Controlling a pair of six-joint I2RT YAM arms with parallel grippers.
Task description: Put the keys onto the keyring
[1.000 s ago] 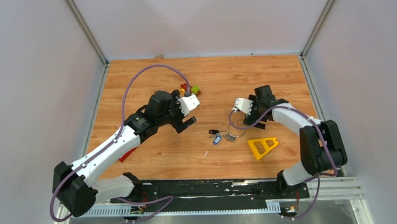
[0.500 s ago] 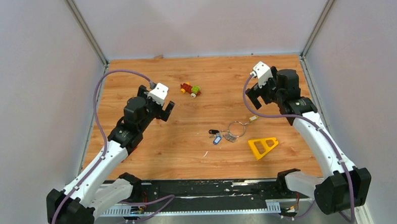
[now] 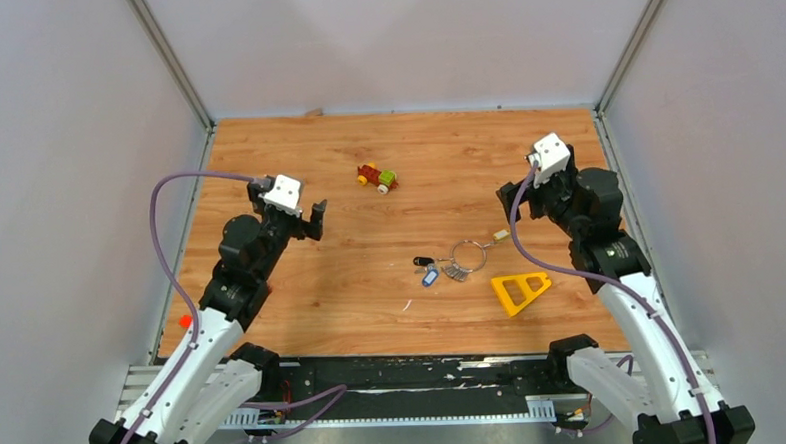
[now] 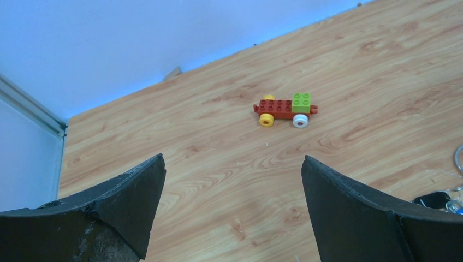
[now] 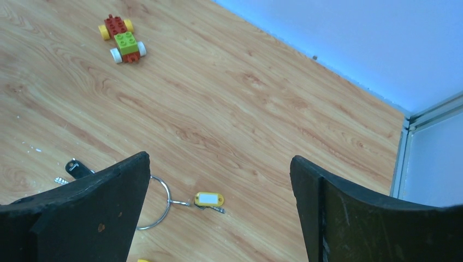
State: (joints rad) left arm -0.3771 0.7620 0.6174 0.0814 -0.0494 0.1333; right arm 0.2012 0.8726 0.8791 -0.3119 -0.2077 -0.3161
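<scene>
Plainly, left hand (image 4: 232, 161) and right hand (image 5: 219, 158) gape empty, keys (image 3: 443, 271) beside keyring (image 5: 168, 201).

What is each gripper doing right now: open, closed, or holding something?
Left gripper: open, holding nothing.
Right gripper: open, holding nothing.

Keyring (image 3: 469, 241) flat on wood; keys (image 3: 443, 271) clustered at its left, yellow-tagged key (image 3: 500, 235) at right.
</scene>
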